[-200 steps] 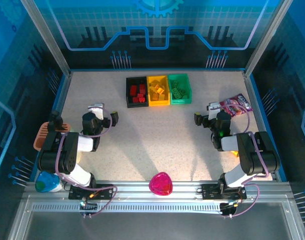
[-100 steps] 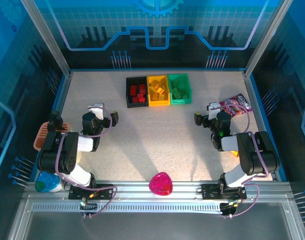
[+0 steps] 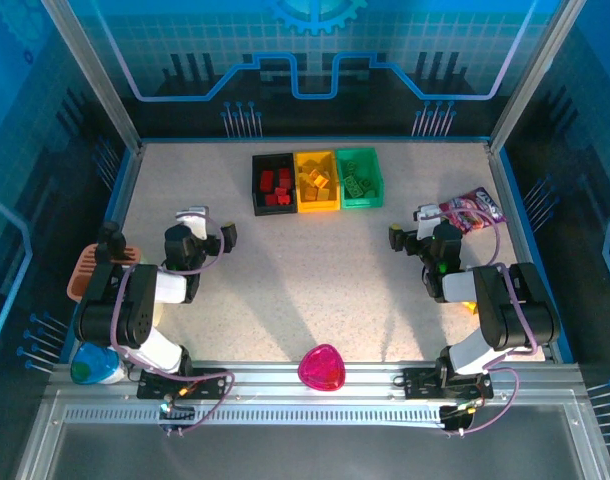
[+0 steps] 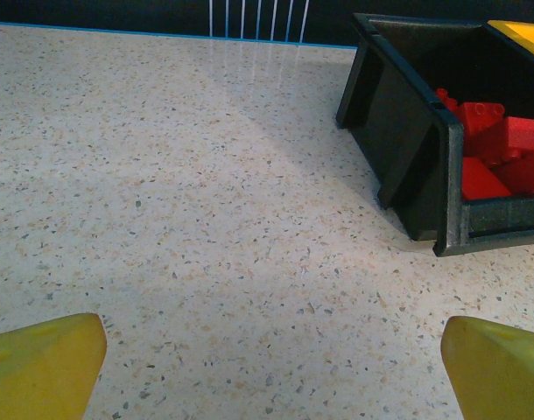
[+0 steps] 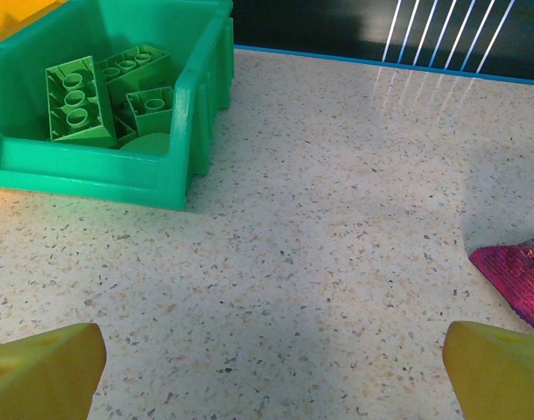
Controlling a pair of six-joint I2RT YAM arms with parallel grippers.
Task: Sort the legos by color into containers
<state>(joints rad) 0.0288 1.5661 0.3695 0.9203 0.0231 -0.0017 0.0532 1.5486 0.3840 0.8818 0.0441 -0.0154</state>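
Currently the left end effector (image 4: 271, 367) hovers low over the speckled counter (image 4: 206, 219) with its jaws spread wide and nothing between them. Ahead of it and to its right stands the black bin (image 4: 407, 166), with the red legos (image 4: 503, 149) piled inside. The right end effector (image 5: 271, 372) is likewise wide open and empty. A purple packet (image 5: 521, 271) lies on the counter just ahead to its right. Farther ahead to its left sits the green bin (image 5: 101, 175), holding the green legos (image 5: 74, 101). From above, the yellow bin (image 3: 318, 206) stands between the black and green ones in one tight row, beyond both end effectors, with the yellow legos (image 3: 315, 183) in it.
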